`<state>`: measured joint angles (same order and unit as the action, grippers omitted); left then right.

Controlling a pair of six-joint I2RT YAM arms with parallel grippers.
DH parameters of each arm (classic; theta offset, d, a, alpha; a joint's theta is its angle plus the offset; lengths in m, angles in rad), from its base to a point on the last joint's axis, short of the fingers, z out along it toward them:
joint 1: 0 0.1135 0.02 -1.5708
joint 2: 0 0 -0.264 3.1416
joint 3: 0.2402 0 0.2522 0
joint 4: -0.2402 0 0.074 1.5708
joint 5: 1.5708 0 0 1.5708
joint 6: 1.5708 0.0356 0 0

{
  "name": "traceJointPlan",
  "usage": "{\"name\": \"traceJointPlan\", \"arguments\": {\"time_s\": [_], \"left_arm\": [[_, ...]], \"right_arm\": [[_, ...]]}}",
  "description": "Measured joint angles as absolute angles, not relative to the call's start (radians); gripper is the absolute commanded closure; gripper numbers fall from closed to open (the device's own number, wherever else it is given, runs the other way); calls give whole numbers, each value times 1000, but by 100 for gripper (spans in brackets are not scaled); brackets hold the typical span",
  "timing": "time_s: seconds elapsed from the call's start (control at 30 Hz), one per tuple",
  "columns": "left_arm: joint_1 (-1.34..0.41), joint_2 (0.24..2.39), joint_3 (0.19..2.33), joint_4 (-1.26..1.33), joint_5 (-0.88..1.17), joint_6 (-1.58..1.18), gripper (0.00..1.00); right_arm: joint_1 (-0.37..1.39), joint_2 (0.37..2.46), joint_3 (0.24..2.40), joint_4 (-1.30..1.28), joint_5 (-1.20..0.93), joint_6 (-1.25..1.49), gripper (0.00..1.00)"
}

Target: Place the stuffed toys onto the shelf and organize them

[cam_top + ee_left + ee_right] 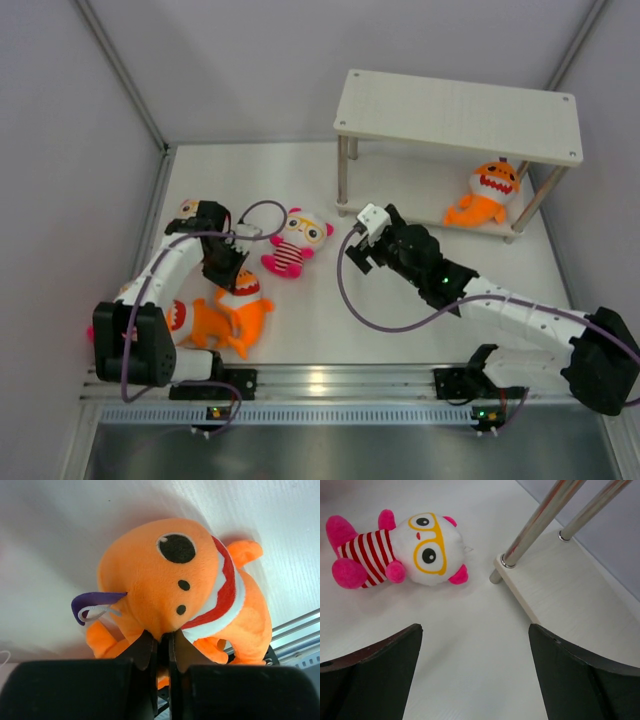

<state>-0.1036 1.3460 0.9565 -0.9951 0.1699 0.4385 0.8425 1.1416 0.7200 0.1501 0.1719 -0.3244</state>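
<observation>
Downward, a shark point(165, 580) is pinched by the left gripper point(160, 650); the right gripper point(475, 675) is held open beside a corner of the shelf point(555, 590).

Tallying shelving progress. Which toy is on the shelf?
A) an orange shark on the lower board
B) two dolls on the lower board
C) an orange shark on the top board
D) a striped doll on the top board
A: the orange shark sits on the lower board of the shelf; the striped doll lies on the table.
</observation>
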Motion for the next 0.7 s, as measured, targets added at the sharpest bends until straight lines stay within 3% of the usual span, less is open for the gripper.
{"name": "traceJointPlan", "arguments": {"time_s": [0.17,0.33,0.5,0.7], "left_arm": [[-104,1312,958,-998,178,428,100],[-99,1169,1049,-1015,160,374,100],[-94,1045,1280,-1000,140,293,100],[-76,1010,1410,-996,154,220,100]], "right_arm": [[882,1142,672,217,204,-183,16],[1061,1163,696,256,364,3,16],[1257,1322,873,332,499,64,11],[1309,1542,1107,430,528,36,8]]}}
